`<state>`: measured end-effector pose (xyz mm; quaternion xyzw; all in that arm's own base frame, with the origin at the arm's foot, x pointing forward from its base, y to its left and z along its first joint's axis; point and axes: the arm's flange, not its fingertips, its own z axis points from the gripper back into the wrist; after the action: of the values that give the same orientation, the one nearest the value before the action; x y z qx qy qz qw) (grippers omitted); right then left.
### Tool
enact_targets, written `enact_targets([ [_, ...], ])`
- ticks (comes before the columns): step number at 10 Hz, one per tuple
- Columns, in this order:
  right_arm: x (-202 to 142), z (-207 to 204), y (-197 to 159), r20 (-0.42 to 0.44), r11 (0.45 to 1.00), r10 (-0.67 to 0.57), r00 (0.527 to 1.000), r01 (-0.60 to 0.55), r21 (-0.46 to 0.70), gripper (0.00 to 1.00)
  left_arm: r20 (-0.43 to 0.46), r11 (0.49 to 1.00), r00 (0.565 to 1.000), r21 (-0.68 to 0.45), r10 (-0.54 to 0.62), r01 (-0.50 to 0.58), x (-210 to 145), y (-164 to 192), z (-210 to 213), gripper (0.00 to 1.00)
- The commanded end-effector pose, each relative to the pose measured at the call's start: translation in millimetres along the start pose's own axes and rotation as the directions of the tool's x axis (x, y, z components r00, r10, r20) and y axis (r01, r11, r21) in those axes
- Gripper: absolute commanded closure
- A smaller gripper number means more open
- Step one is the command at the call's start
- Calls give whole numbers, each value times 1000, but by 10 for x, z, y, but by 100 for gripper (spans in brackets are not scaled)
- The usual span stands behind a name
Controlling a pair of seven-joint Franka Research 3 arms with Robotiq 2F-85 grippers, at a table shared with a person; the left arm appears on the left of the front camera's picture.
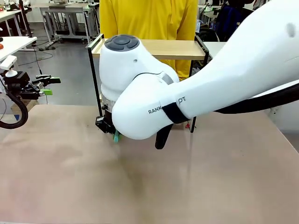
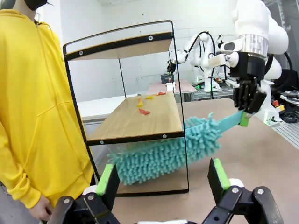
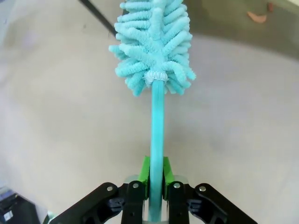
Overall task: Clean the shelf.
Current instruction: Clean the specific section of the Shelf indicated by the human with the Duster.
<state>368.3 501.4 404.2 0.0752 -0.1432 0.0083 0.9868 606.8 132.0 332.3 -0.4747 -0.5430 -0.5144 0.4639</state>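
The shelf (image 2: pixel 135 119) is a three-tier rack of light wood boards in a thin black frame; its top board (image 1: pixel 159 48) shows behind my right arm. Small red, yellow and orange scraps (image 2: pixel 144 111) lie on the middle board, one of them (image 3: pixel 256 17) also near the top corner of the right wrist view. My right gripper (image 2: pixel 246 108) (image 3: pixel 156 179) is shut on the handle of a teal fluffy duster (image 3: pixel 152 42). The duster's head (image 2: pixel 159 156) reaches into the shelf's lowest space, below the middle board. My left gripper (image 2: pixel 163 182) (image 1: pixel 50 86) stands open, well clear of the shelf.
A person in a yellow hoodie (image 1: pixel 149 18) stands close behind the shelf, with a hand (image 2: pixel 39 211) low beside it. The brown table top (image 1: pixel 149 182) lies bare in front. My right arm (image 1: pixel 210 88) crosses the middle and hides most of the shelf in the front view.
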Motion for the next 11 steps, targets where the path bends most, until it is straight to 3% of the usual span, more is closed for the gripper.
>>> enact_targets([
  [1, 89, -137, 255, 82, 999, -38, 996, 39, -11, 87, 8, 1000, 1000, -6, -15, 15, 26, -11, -7, 0],
  [4, 239, -380, 235, 37, 998, -50, 998, 50, 26, 87, 8, 1000, 1000, -6, -15, 15, 26, -11, -7, 0],
  [7, 307, -656, 98, -45, 996, -88, 995, 88, -17, 87, 8, 1000, 1000, -6, -15, 15, 26, -11, -7, 0],
  [8, 324, -699, 80, -138, 998, -62, 988, 58, -30, 87, 8, 1000, 1000, -6, -15, 15, 26, -11, -7, 0],
  [9, 279, -660, 84, -20, 997, -71, 997, 71, -15, 87, 8, 1000, 1000, -6, -15, 15, 26, -11, -7, 0],
  [11, 279, -660, 84, -20, 997, -71, 997, 71, -15, 87, 8, 1000, 1000, -6, -15, 15, 26, -11, -7, 0],
])
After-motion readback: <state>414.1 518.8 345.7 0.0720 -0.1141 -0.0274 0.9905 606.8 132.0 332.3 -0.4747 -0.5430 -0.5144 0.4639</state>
